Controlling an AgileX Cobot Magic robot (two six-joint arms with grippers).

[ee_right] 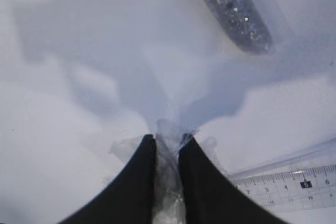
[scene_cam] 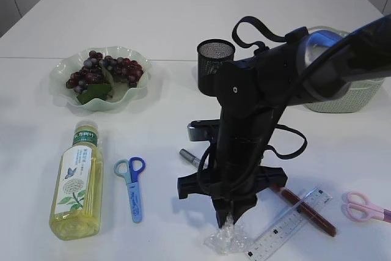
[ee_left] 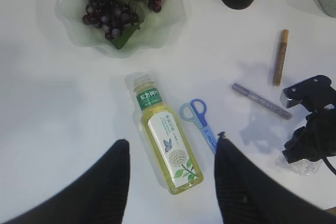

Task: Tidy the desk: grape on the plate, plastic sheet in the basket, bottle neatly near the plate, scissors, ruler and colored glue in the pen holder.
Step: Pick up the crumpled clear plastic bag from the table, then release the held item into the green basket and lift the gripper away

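From my seat, the grapes point(scene_cam: 104, 71) already lie on the green plate point(scene_cam: 64, 99) at far left, so that part looks done. The tea bottle point(scene_cam: 76, 181) lies on its side just below the plate, and the blue scissors point(scene_cam: 132, 186) are beside it, both not yet sorted. My left gripper point(ee_left: 170, 182) hangs above them with its jaws standing apart on nothing, parked clear of the work, I think. At centre, the right gripper point(ee_right: 167, 156) has its fingers pinched narrow on the crumpled plastic sheet point(scene_cam: 227, 238), low on the table. The clear ruler point(scene_cam: 287, 224) lies just beside the sheet. The mesh pen holder point(scene_cam: 215, 59) and basket point(scene_cam: 351, 99) wait behind.
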